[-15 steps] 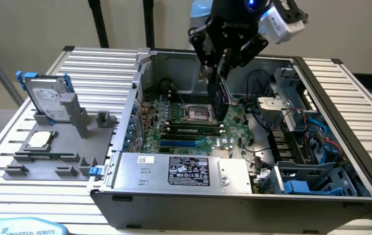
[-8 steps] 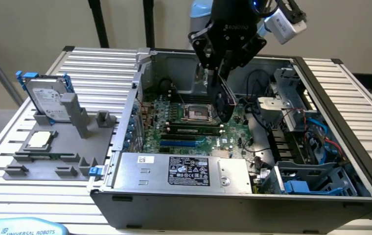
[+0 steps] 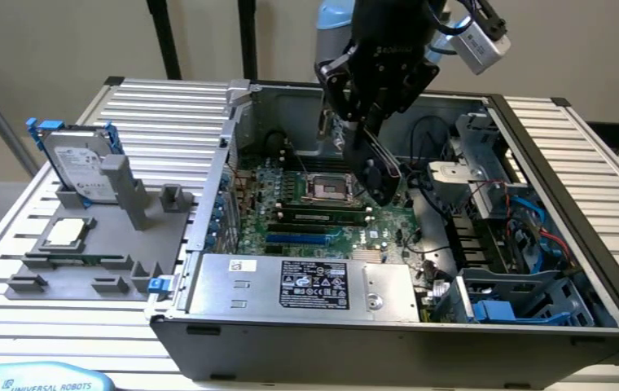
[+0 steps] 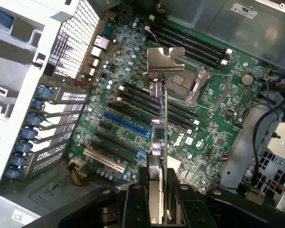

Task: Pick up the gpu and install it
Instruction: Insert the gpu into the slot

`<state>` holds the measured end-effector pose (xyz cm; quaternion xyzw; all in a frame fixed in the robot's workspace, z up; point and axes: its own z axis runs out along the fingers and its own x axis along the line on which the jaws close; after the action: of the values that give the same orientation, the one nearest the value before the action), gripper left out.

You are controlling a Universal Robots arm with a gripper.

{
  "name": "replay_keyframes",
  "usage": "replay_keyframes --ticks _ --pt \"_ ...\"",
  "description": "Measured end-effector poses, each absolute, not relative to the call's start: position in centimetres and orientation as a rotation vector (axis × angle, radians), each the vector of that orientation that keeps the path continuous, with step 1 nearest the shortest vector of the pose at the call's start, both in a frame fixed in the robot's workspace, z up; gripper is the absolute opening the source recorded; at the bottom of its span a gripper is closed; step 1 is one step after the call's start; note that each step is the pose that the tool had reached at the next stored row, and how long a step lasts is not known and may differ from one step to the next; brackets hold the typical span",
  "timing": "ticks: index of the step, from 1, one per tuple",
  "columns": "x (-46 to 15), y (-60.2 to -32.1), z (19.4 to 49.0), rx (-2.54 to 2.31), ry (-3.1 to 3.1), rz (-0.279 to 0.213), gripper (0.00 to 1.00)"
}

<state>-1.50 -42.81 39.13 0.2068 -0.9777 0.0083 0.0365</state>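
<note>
I am the gripper (image 4: 157, 192), and my fingers (image 4: 135, 202) are pinched on the gpu (image 4: 157, 137), one pad on each flat face; the card runs away from me edge-on, with its silver bracket (image 4: 164, 59) at the far end. It hangs in the air inside the open computer case (image 3: 570, 163), above the motherboard (image 4: 213, 137); in the wrist view it crosses the dark memory slots beside the CPU socket (image 4: 190, 83); the long blue slot (image 4: 126, 124) lies off to one side, and the card sits in no slot. How much air lies under the bracket I cannot tell. I judge the card light and stiff, so it should not sag or swing in my hold; thin too, so a squeeze across the faces holds it square, provided the pads sit on board and cooler body rather than on small parts. It looks fragile where it matters: the contact edge, the soldered parts and the thin bracket would all take a knock badly; the smooth faces could slip if I eased my grip. On the grey fixture (image 3: 92, 277) outside the case, at the exterior view's left, the hard drive (image 3: 76, 163) and the CPU chip (image 3: 68, 232) sit in their places, well apart from me.
</note>
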Motion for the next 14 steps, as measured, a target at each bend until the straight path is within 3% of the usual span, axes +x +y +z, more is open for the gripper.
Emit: replay_keyframes --ticks 14 --pt "-1.5 -42.81 38.39 1.013 -2.9 0.037 0.27"
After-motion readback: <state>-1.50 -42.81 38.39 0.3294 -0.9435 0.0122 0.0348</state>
